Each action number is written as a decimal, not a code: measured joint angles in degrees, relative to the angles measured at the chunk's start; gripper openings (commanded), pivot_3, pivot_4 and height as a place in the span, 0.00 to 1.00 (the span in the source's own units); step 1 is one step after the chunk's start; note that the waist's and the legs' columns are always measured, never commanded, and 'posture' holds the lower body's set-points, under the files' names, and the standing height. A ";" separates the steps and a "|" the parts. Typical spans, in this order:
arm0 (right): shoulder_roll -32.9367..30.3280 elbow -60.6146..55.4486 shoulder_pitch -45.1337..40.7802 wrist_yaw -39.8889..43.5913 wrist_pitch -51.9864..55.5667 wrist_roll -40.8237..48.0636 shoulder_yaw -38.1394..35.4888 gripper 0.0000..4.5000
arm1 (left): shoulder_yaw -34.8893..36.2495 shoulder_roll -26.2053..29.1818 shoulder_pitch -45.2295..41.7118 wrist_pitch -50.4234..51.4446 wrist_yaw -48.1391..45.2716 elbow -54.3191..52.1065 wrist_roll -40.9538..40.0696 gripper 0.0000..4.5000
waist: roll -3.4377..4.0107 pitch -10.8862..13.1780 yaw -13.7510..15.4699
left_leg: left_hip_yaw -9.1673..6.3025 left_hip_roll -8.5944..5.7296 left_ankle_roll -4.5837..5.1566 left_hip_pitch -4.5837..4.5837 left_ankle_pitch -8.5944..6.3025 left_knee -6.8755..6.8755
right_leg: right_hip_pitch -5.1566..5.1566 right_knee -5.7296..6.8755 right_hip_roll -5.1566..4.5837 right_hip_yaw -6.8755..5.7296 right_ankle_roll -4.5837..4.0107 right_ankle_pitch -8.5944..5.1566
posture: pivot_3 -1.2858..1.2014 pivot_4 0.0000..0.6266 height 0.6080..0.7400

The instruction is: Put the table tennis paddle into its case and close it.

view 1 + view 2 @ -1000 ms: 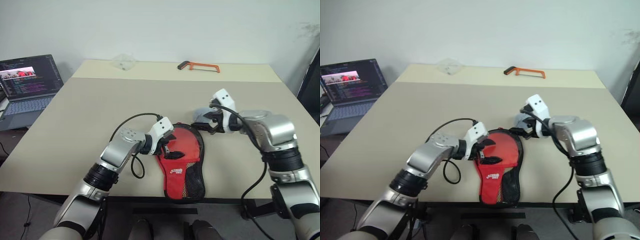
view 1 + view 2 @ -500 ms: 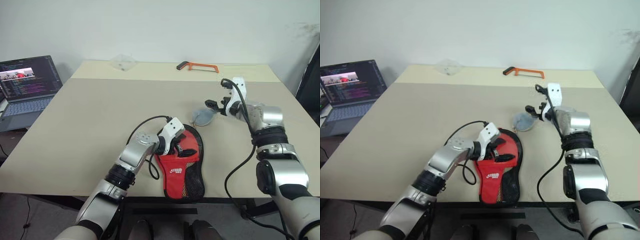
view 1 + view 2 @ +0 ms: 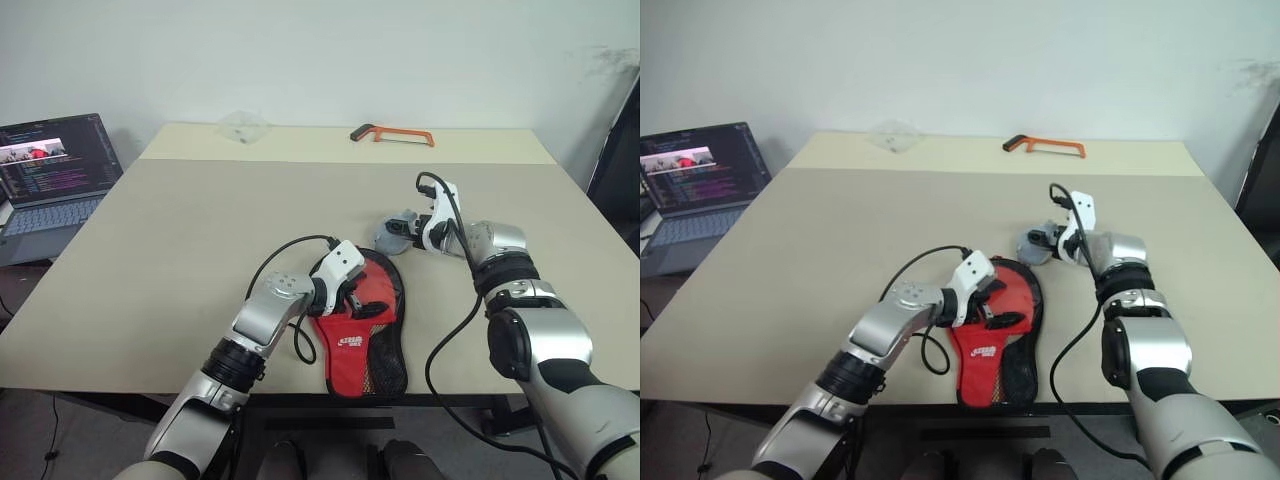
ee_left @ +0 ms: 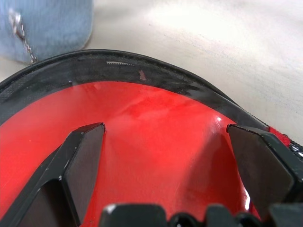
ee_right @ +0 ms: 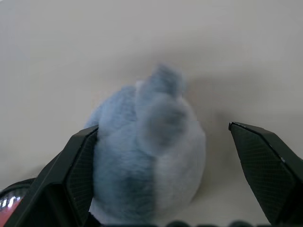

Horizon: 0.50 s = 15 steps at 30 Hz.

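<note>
1. The case [image 3: 362, 335] lies with its lid over it near the front edge of the bench [image 3: 180, 230], red outer face up, its narrow handle end toward the robot and its round end away. A white logo shows on the outer face, and a black mesh panel runs along the right side of the narrow end.
2. A smooth red surface fills the round end of the case inside the black zipper rim. Whether the table tennis paddle is lying in the case cannot be told; no wooden handle can be made out.
3. The left hand [image 3: 362, 298] sits over the round end of the case with its fingers spread wide. In the left wrist view both black fingers [image 4: 78, 158] stand over the red surface; nothing is gripped between them.
4. The right hand [image 5: 165, 175] is wide as well, low over the bench just beyond the case's round end. A small blue-grey fluffy object [image 5: 149, 151] sits between its fingers, close against one finger and clear of the other; it is not clamped.
5. That fluffy object [image 3: 393, 233] rests on the bench just beyond the case rim.
6. At the far edge of the bench lie an orange-framed hacksaw [image 3: 392, 133] and a clear crumpled plastic item [image 3: 243, 124], well apart.
7. An open laptop [image 3: 55, 170] stands off the left side of the bench.
</note>
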 measured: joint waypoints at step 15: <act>-4.73 -6.89 1.77 0.73 -3.50 -4.64 5.12 0.04 | -0.88 -2.03 -0.42 -0.20 0.87 1.66 1.09 1.00 | 0.00 -0.01 0.48 | 0.01 -0.05 0.00 0.06 0.00 0.00 | 0.08 -0.08 -0.05 0.00 0.02 0.00 | 0.52 0.24 1.00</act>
